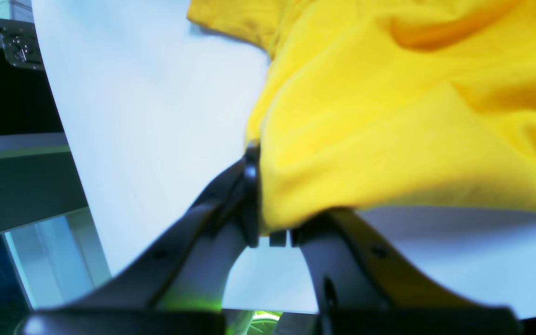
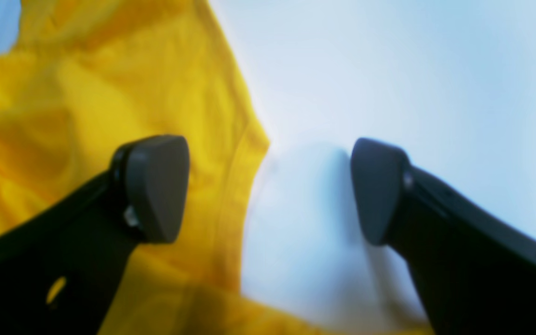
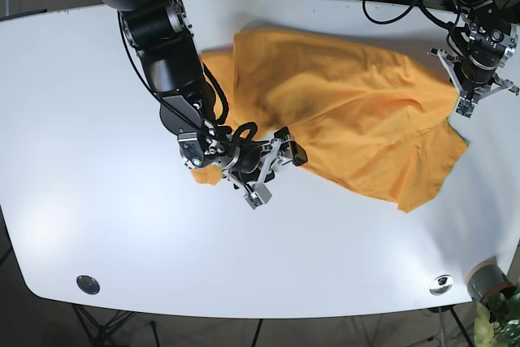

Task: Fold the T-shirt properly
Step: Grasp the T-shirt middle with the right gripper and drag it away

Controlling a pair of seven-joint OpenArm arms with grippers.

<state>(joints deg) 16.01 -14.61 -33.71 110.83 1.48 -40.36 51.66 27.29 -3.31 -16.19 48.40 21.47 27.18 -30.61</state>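
White table [image 3: 97, 103] held the rumpled shirt [image 3: 341, 111]. Left gripper [image 1: 272, 204] pinched its edge; right gripper [image 2: 268, 186] gaped, straddling a hem. Pulling one-sided would probably bunch the cloth.

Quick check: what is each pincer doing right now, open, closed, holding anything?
Left pincer: shut on the crumpled yellow cotton T-shirt.
Right pincer: open, holding nothing, one finger over the shirt's edge, one over the white table.
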